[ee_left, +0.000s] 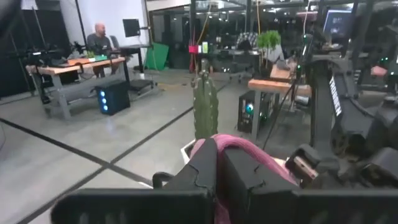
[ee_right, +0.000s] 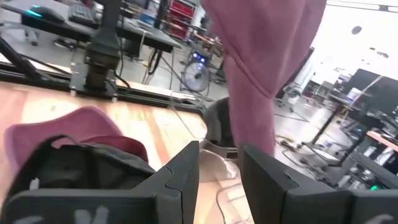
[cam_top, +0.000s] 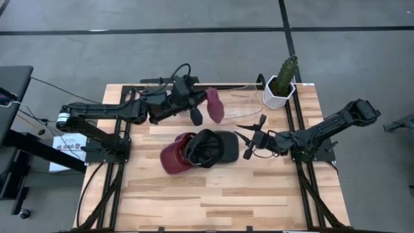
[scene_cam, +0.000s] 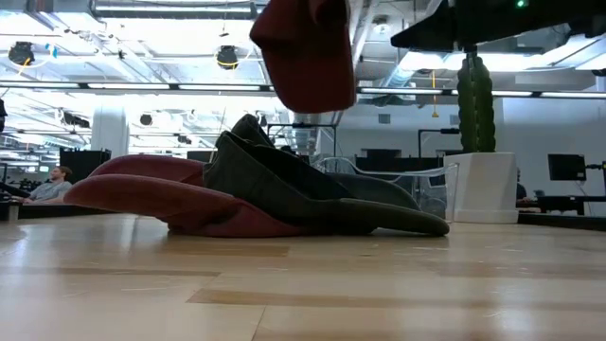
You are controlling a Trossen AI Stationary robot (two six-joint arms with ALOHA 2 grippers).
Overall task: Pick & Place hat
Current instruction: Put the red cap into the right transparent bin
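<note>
A maroon hat (cam_top: 215, 105) hangs in the air over the far middle of the table, with my left gripper (cam_top: 196, 115) shut on it; the low view shows it (scene_cam: 303, 57) high above the wood. On the table lie two more hats, one maroon (cam_top: 173, 156) and one dark (cam_top: 212, 147), the dark one resting partly on the maroon one. My right gripper (cam_top: 246, 138) stands open just right of the dark hat's brim, touching nothing. My left gripper pinches the maroon hat's cloth (ee_left: 249, 152) between its two shut fingers (ee_left: 205, 168). The fingers lie level and come from the table's left. The hat hangs below and beyond them, clear of the table. Which part of the hat they have, the fingers themselves hide.
A cactus (cam_top: 286, 70) in a white pot (cam_top: 278, 96) stands at the far right corner of the wooden table (cam_top: 220, 200). A clear container (scene_cam: 417, 185) sits beside it, behind the hats. The table's near half is bare wood.
</note>
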